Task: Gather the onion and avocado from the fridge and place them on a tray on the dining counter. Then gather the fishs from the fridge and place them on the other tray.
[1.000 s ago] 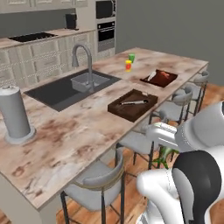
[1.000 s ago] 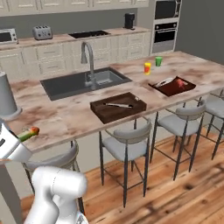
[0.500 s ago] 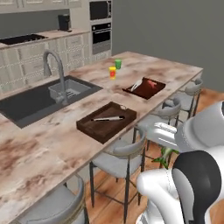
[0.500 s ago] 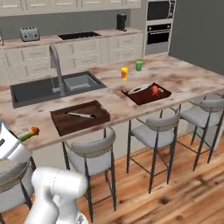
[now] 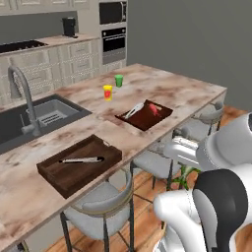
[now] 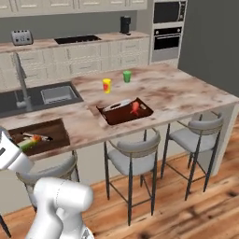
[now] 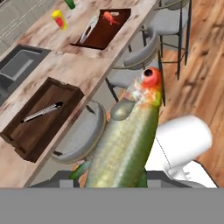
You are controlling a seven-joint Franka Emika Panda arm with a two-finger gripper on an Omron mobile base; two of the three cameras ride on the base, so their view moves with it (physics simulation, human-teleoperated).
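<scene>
End effector [image 7: 114,186] | clamped on fish [image 7: 127,140] (green, orange-headed) | above stool [image 7: 81,135]

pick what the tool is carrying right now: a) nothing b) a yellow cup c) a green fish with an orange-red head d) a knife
c: in the hand view a long green scaly fish with an orange-red head rises from the tool, and the right base view shows its green and orange end sticking out at the tool.
</scene>
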